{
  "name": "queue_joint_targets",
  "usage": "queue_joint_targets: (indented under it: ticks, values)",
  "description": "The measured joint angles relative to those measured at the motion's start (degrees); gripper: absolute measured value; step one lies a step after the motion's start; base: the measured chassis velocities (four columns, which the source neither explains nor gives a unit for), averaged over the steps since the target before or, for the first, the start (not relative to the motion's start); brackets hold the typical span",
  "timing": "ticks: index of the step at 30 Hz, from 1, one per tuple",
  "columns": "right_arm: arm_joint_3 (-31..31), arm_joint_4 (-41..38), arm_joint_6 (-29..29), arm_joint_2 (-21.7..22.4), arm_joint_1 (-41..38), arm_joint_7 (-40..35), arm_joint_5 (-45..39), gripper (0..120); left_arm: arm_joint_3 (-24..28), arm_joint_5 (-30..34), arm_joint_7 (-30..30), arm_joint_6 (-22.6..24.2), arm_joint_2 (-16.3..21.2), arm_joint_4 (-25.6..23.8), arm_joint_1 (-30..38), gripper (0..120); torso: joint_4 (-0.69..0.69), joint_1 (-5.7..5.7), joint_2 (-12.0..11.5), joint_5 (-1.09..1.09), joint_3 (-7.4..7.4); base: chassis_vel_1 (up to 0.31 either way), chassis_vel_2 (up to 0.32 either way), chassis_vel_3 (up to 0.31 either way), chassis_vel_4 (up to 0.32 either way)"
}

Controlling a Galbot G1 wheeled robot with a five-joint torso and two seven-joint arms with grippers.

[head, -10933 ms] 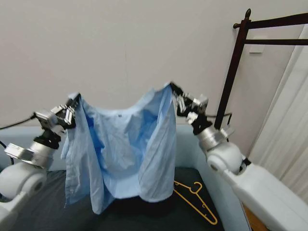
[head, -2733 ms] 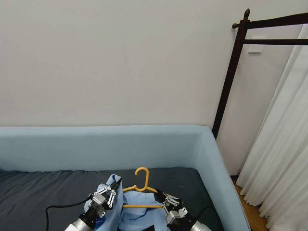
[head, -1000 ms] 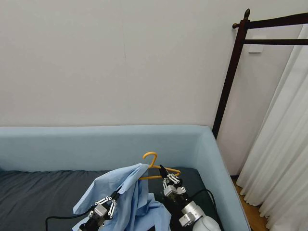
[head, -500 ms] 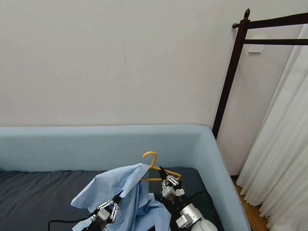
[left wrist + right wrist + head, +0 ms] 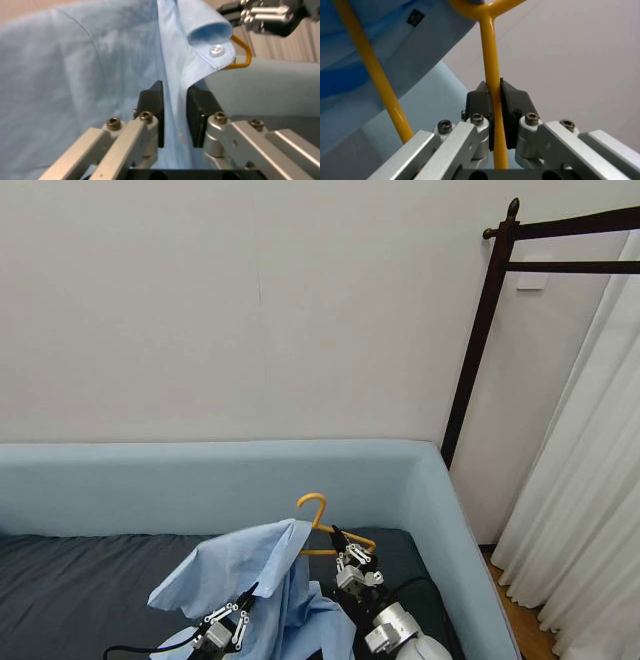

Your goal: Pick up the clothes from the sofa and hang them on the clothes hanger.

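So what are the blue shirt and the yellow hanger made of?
The blue shirt looks like thin woven cloth, maybe cotton: matte, softly creased, with a stitched collar and button. The yellow hanger, clamped in the right gripper, looks like smooth plastic, possibly coated metal: glossy, evenly coloured round rod.

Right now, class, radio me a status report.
Right gripper clamped on yellow hanger. Left gripper open, straddling front edge of blue shirt. Shirt half-draped on hanger above sofa. Route to rack looks open.

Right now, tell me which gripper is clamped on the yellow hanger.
The right gripper, shut on a rod of the yellow hanger. The left gripper is at the front edge of the blue shirt instead.
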State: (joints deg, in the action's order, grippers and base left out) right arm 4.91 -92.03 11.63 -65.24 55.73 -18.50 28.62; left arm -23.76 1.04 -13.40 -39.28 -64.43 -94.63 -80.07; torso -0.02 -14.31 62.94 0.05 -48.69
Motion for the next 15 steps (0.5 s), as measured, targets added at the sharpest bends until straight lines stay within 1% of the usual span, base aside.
queue_joint_targets:
  ticks: [2,3,4,6,7,8,9,11,13,14,15]
  values:
    - [-0.41,0.90,0.87,-0.02,-0.45,-0.24,0.30,4,-0.82,1.91,-1.29,-1.03,2.38,-1.44,-1.02,30,0.01,0.00,0.00,0.00,0.00,0.000,0.000,0.000,0.000]
    - [-0.41,0.90,0.87,-0.02,-0.45,-0.24,0.30,4,-0.82,1.91,-1.29,-1.03,2.38,-1.44,-1.02,30,0.01,0.00,0.00,0.00,0.00,0.000,0.000,0.000,0.000]
    - [-0.76,1.38,1.48,-0.05,-0.67,-0.41,0.75,4,-1.57,3.97,-2.98,-1.60,4.19,-2.55,-1.62,34,0.02,0.00,0.00,0.00,0.00,0.000,0.000,0.000,0.000]
    - [-1.28,1.77,2.28,-0.07,-0.81,-0.69,1.76,4,-3.11,9.23,-7.07,-2.06,7.88,-5.15,-2.13,45,0.02,0.00,0.00,0.00,0.00,0.000,0.000,0.000,0.000]
    - [-1.36,1.96,2.49,-0.08,-0.82,-0.97,2.28,4,-3.90,13.19,-9.33,-2.07,10.30,-7.01,-2.11,49,0.01,0.00,0.00,0.00,0.00,0.000,0.000,0.000,0.000]
    - [-1.36,1.96,2.49,-0.08,-0.82,-0.97,2.28,4,-3.90,13.19,-9.33,-2.07,10.30,-7.01,-2.11,49,0.01,0.00,0.00,0.00,0.00,0.000,0.000,0.000,0.000]
    - [-1.36,2.23,2.62,-0.11,-0.82,-1.22,2.71,4,-4.63,17.73,-11.93,-1.69,12.69,-8.65,-1.83,54,0.01,0.00,0.00,0.00,0.00,0.000,0.000,0.000,0.000]
    - [-1.35,3.01,2.99,-0.32,-0.80,-1.88,3.35,4,-5.51,24.76,-16.36,-0.64,16.66,-10.74,-0.64,61,0.00,0.00,0.00,0.01,0.00,0.000,0.000,0.000,0.000]
    - [-1.56,3.94,3.41,-0.69,-0.72,-2.30,3.90,4,-5.91,30.31,-21.06,1.09,21.21,-11.22,1.65,71,0.00,0.00,0.00,0.01,0.00,0.000,0.000,0.000,0.000]
    - [-1.56,3.94,3.41,-0.69,-0.72,-2.30,3.90,4,-5.91,30.31,-21.06,1.09,21.21,-11.22,1.65,71,0.00,0.00,0.00,0.01,0.00,0.000,0.000,0.000,0.000]
    - [-1.71,4.10,3.49,-0.81,-0.69,-2.37,3.98,4,-5.90,32.25,-22.89,1.72,22.91,-10.84,2.68,75,-0.01,0.00,0.00,0.00,0.00,0.000,0.000,0.000,0.000]
